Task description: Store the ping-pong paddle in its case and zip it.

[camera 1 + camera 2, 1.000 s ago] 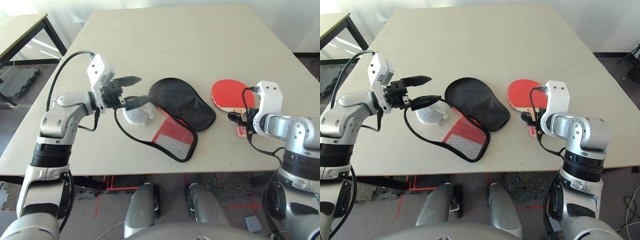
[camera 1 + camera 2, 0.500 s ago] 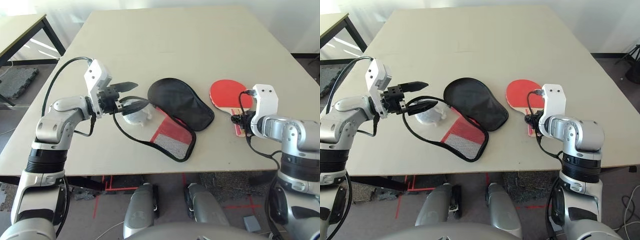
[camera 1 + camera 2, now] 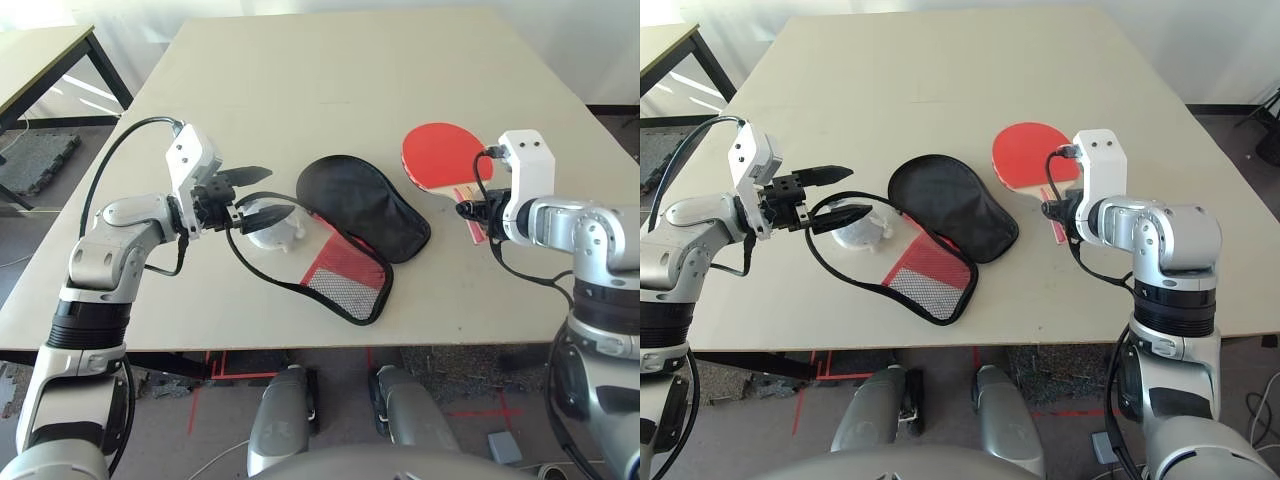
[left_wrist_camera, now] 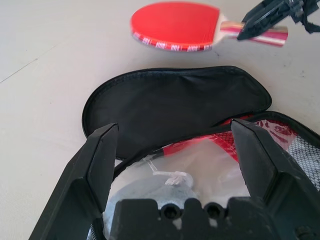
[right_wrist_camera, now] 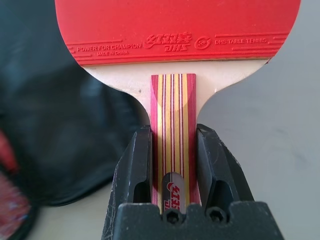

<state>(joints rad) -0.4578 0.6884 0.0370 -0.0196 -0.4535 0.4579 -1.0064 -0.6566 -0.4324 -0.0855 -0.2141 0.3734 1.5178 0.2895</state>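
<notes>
One step of three is under way: the red-faced, wooden-handled ping-pong paddle (image 5: 176, 45) is held clear of the table, clamped by its handle in the right gripper (image 5: 175, 165), while the unzipped black case (image 3: 345, 235) is approached by the spread-fingered left gripper (image 4: 175, 165), nothing yet stored or zipped.

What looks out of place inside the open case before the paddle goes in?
A pale lump in clear wrapping sits inside the open case, near the left pincer. It could block the ping-pong paddle, held by its handle in the right pincer. Nothing else stands out.
</notes>
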